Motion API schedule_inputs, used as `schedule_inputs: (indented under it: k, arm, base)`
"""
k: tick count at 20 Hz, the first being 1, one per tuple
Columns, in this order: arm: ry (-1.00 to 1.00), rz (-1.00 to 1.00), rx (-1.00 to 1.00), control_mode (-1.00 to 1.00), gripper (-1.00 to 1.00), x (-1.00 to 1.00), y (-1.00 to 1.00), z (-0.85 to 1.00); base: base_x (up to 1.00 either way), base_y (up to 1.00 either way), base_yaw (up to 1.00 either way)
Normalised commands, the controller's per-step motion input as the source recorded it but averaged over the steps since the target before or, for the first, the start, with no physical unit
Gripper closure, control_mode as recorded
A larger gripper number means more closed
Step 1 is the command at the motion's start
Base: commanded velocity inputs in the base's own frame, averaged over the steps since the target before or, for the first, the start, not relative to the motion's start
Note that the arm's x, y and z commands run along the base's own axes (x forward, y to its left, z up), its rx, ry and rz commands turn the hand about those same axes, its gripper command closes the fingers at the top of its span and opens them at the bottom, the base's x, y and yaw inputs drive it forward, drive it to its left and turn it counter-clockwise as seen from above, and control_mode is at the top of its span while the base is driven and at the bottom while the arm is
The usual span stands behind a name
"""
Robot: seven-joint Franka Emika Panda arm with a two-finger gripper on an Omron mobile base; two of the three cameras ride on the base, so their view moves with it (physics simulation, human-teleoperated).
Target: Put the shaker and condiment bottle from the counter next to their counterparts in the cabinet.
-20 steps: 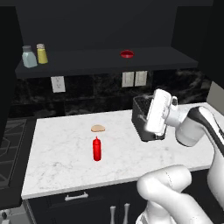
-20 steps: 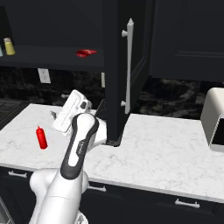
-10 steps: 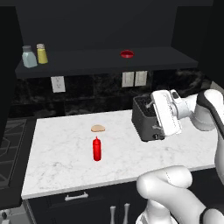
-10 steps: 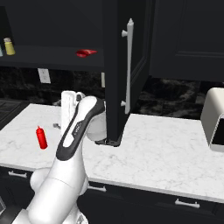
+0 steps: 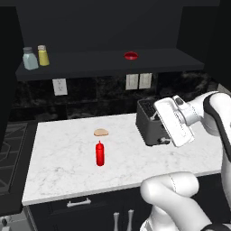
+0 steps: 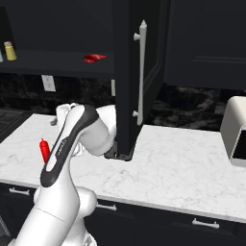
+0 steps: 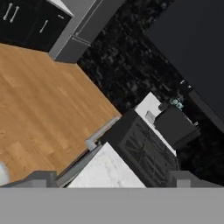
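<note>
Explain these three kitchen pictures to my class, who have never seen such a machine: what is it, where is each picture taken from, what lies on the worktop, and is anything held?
The white machine is a robot arm on a base that can drive. Two cameras ride on the base, behind the arm to its left and right; the third sits on its hand.

On the white counter stand a red condiment bottle, a small tan item and a dark toaster. On the dark cabinet shelf are a yellow shaker beside a pale blue one, and a low red object.

The gripper is open and holds nothing.
</note>
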Motion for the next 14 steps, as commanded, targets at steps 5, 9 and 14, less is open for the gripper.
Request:
schedule_inputs:
  k: [5, 9, 14]
  arm:
    - [0.17, -0.18, 0.01, -1.0, -1.0, 0.41, 0.0, -0.94]
    - [0.11, -0.12, 0.07, -1.0, -1.0, 0.36, 0.11, -0.71]
    - [0.03, -0.02, 0.0, -1.0, -1.0, 0.08, 0.1, 0.0]
  base:
    - [0.0, 0.0, 0.0]
    - [0.0, 0.0, 0.0]
    - [0.0, 0.0, 0.0]
